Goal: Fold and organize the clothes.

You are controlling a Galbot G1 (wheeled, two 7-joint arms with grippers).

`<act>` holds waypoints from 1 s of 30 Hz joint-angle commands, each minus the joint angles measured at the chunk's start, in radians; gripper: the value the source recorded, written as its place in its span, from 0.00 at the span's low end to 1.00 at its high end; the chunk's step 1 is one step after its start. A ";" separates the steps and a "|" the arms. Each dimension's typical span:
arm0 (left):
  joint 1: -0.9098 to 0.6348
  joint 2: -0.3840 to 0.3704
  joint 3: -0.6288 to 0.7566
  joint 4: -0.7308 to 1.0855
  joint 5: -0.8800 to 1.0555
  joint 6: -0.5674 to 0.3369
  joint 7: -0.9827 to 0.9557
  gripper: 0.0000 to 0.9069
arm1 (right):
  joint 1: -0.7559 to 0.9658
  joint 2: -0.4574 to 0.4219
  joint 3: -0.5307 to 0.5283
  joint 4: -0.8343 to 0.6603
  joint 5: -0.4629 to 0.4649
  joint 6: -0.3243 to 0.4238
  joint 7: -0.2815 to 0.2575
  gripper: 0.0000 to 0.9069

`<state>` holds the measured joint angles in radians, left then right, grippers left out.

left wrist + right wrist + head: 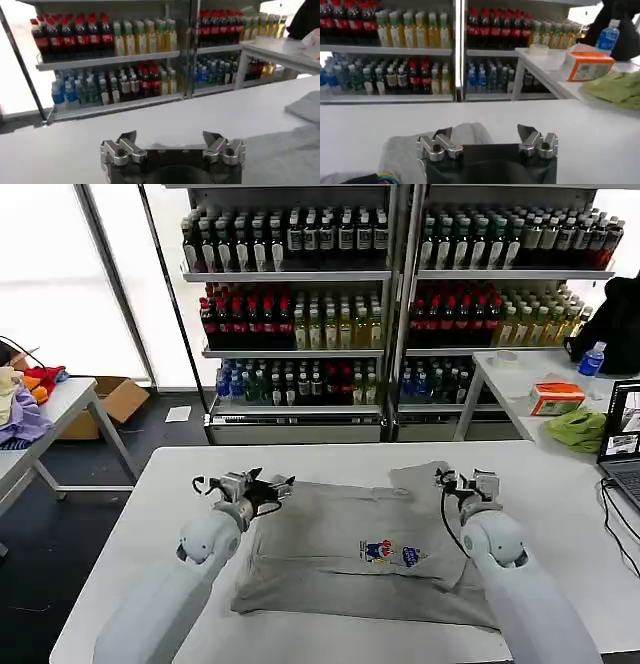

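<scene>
A grey short-sleeved cotton T-shirt point(350, 549) lies spread on the white table point(160, 484) as the left gripper point(243, 484) and right gripper point(465, 481) — jaws spread, holding nothing — hover over its far shoulders, apparently poised to start a fold.
</scene>
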<state>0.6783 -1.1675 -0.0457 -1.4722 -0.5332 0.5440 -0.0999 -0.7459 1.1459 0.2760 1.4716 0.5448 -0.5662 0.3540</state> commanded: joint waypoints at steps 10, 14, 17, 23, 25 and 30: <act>-0.108 -0.022 0.049 0.192 0.003 0.015 0.005 1.00 | 0.155 0.056 -0.040 -0.283 -0.042 0.014 -0.045 1.00; -0.101 -0.015 0.050 0.185 0.000 0.019 0.005 1.00 | 0.160 0.064 -0.043 -0.287 -0.045 0.012 -0.048 1.00; -0.095 -0.013 0.047 0.183 -0.004 0.018 0.005 1.00 | 0.159 0.069 -0.045 -0.291 -0.050 0.012 -0.048 1.00; -0.091 -0.013 0.045 0.195 -0.026 0.025 0.006 1.00 | 0.180 0.078 -0.047 -0.343 -0.053 0.027 -0.067 1.00; -0.096 -0.014 0.046 0.205 -0.025 0.024 0.008 0.92 | 0.183 0.084 -0.045 -0.367 -0.063 0.030 -0.069 1.00; -0.093 -0.018 0.051 0.212 -0.026 0.032 0.007 0.01 | 0.164 0.090 -0.045 -0.364 -0.063 0.033 -0.081 0.58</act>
<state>0.5916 -1.1847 0.0019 -1.2804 -0.5551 0.5693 -0.0923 -0.5881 1.2286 0.2351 1.1577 0.4867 -0.5338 0.2825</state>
